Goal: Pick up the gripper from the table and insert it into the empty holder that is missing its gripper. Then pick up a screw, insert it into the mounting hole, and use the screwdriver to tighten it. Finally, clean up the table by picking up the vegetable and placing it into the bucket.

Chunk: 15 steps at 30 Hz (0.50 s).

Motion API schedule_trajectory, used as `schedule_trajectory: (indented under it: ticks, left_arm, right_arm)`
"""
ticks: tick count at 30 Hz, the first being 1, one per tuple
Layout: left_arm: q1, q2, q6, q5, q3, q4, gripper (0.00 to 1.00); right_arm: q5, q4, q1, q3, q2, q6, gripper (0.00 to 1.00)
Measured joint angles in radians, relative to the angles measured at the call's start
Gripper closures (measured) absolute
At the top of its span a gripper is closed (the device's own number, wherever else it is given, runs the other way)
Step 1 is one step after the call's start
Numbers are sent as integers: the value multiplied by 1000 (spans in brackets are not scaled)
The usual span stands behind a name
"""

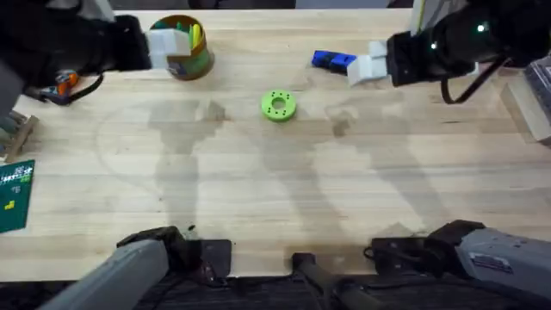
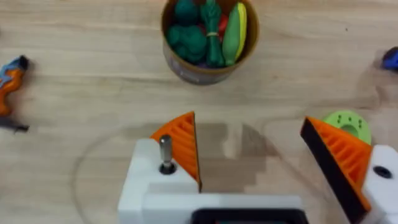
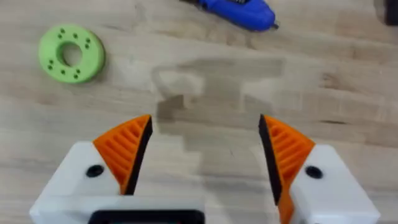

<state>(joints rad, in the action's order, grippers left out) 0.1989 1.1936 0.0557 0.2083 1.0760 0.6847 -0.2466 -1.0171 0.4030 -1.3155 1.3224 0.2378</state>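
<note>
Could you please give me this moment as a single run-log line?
left gripper: open, empty, near bucket | vegetable: in bucket | right gripper: open, empty, near screwdriver | green disc: mid-table

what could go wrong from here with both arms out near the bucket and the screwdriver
The bucket is packed to its rim with toy vegetables, the yellow-green vegetable standing at the edge; a nudge from the open left gripper might tip it or spill a piece. The screwdriver lies beyond the open right gripper, off to one side, so a straight descent may miss it. It is round-bodied, so a glancing touch might roll it toward the lime-green disc.
</note>
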Motion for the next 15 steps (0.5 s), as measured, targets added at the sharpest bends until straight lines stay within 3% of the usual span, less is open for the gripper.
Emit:
schedule_trajectory:
  ticks: [10,15]
  left_arm:
    - [0,-348,24,-46,0,353,14]
    - [0,-464,27,-48,0,445,15]
  right_arm:
    - [0,-47,0,0,0,-67,8]
    - [0,-47,0,0,0,-74,8]
